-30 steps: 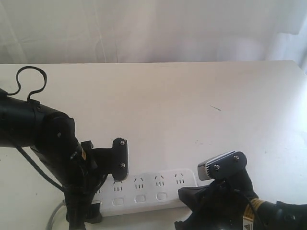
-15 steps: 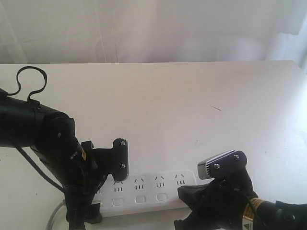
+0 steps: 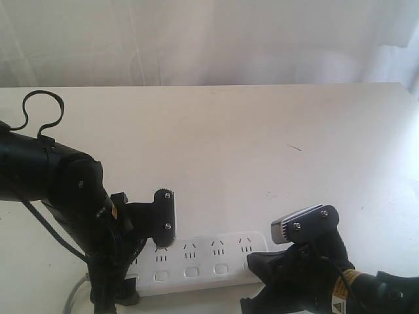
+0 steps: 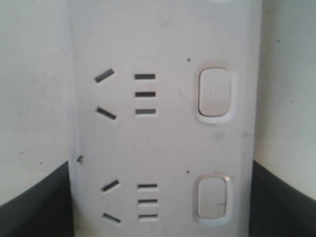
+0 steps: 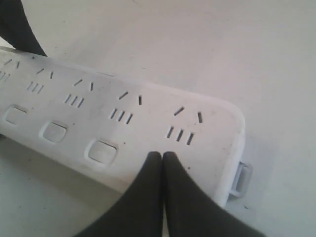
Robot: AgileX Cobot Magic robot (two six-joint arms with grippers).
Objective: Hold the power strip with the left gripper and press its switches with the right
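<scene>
Left tool (image 4: 160, 205): pinching the power strip (image 3: 206, 258) across its width, with 1 black finger (image 4: 29, 207) against each long side, near the cord end.
Right tool (image 5: 162, 157): pressed together. The 2 dark tips meet in a point that rests on the strip's top face, in the button row just beside the endmost socket (image 5: 185, 129).
Switches (image 4: 214, 94): 2 show between the left fingers in the left wrist view, each beside its socket. 3 more show uncovered in the right wrist view. The place of the end one is covered by the right tips, so I cannot tell whether it is pushed down.
Power strip: flat on the table (image 3: 262, 144), sockets up, running left to right at the bottom of the exterior view between the 2 arms.
Cord (image 3: 78, 284): grey, leaving the strip's left end beside the left arm.
End tab (image 5: 242, 178): small and grey, on the strip's right end.
Backdrop (image 3: 196, 39): white cloth behind the table.
</scene>
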